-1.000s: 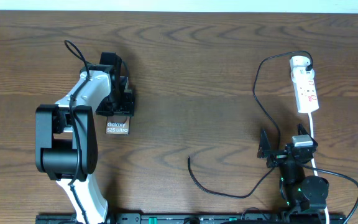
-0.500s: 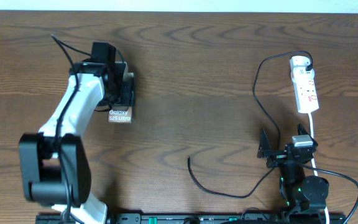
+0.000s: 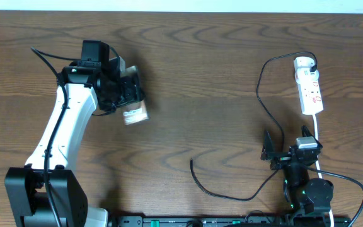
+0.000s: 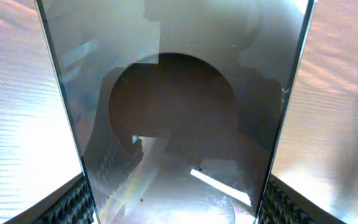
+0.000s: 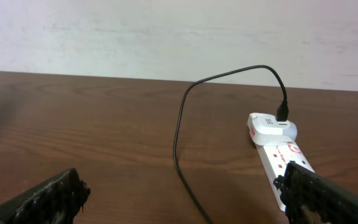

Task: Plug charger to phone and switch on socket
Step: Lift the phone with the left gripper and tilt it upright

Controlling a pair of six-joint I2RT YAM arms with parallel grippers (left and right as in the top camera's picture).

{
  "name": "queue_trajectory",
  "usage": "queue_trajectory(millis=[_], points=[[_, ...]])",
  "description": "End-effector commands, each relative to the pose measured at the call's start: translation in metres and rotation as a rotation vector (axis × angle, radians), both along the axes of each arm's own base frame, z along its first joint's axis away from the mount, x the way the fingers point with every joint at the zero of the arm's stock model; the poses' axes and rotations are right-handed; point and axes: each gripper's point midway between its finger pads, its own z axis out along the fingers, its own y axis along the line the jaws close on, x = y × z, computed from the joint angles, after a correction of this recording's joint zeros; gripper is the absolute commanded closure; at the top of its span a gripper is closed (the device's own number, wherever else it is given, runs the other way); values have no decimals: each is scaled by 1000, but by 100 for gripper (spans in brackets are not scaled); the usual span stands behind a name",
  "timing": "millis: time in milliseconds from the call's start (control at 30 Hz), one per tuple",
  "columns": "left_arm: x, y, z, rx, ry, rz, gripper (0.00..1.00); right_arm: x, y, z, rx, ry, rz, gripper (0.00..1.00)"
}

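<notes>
My left gripper (image 3: 130, 94) is shut on the phone (image 3: 135, 115) and holds it tilted at the far left of the table. In the left wrist view the phone's glossy dark face (image 4: 179, 112) fills the space between both pads (image 4: 73, 202). The white socket (image 3: 309, 85) lies at the far right, with the charger's black plug (image 3: 312, 63) in its top end. The charger's thin cable (image 3: 260, 101) loops down and left to a free tip (image 3: 191, 161). My right gripper (image 3: 288, 154) is open and empty just below the socket. The right wrist view shows the socket (image 5: 275, 146) and the cable (image 5: 178, 137).
The socket's white cord (image 3: 317, 135) runs down past my right gripper. The arms' thicker black cables (image 3: 351, 183) trail at the front right and along the left arm. The table is brown wood, and a pale wall (image 5: 166, 31) stands behind its far edge.
My left arm has swung away from the front edge and to the right with the phone, and the phone has turned and tilted. The right arm, cable and socket have not moved.
</notes>
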Motion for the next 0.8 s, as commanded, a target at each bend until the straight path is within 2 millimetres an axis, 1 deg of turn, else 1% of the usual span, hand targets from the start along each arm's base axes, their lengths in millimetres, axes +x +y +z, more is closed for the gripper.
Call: queue_trajectory(millis=[0,100,200,400,567,667,767], points=[[-5,-38,36,-341,56,70,93,-1,2,0,-11,-2,11,1],[-7,-45,50,-496,139,159,93,-1,2,0,-11,-2,11,1],[-8,-49,68,-663,225,233,93,-1,2,0,-11,-2,11,1],[-7,-40,92,-871,369,369,93,-1,2,0,-11,-2,11,1],[-4,-30,94,-916,466,509,93,-1,2,0,-11,-2,11,1],[-4,-29,94,-938,547,600,93,-1,2,0,-11,-2,11,1],[-4,-30,94,-952,590,640,93,-1,2,0,-11,-2,11,1]])
